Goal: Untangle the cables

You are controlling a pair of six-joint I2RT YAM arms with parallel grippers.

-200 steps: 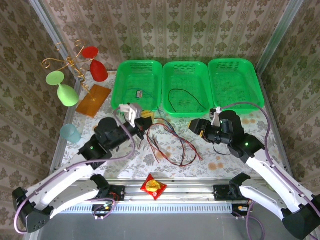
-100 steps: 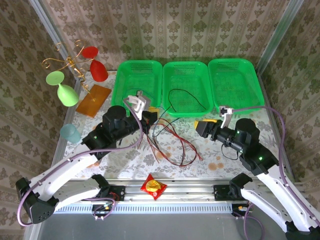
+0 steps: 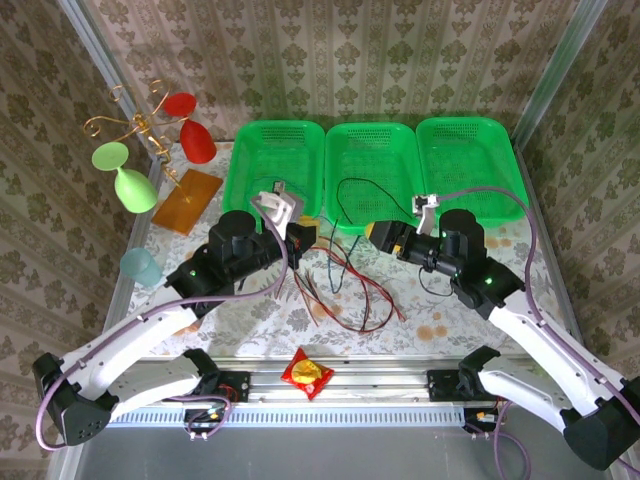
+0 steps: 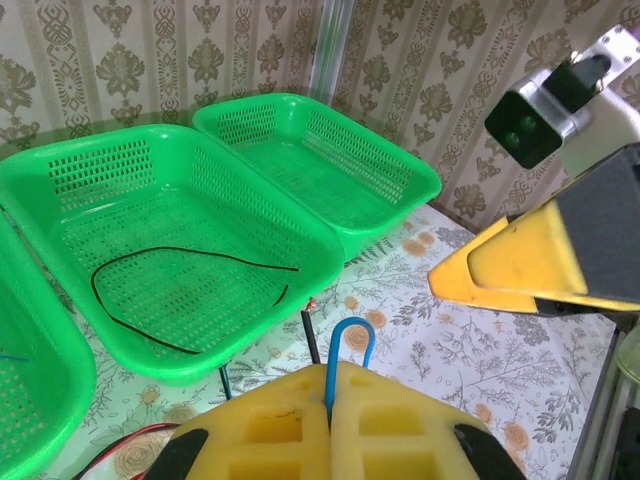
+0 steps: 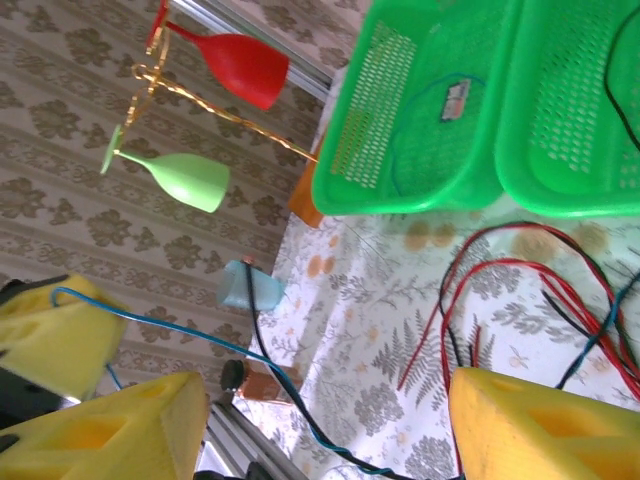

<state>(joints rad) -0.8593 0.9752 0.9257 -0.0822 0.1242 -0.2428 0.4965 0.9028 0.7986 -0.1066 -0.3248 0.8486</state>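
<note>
1 blue cable [image 4: 330, 360] is pinched in the left gripper [image 3: 302, 232] just before the middle green basket [image 3: 372, 127]; the right gripper [image 3: 381, 234] gapes wide.

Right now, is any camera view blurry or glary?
Top external: evenly lit, sharp, no glare on the table. Left wrist: the left hand's yellow fingers look soft, the middle basket crisp. Right wrist: right hand's fingers blurred, the red glass sharp.

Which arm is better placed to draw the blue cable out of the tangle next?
Left, most likely. The left pincer is shut on the blue cable, whose loop sticks up out of its grip. The right pincer is open and holds nothing. The cable only runs loose across its gap.
</note>
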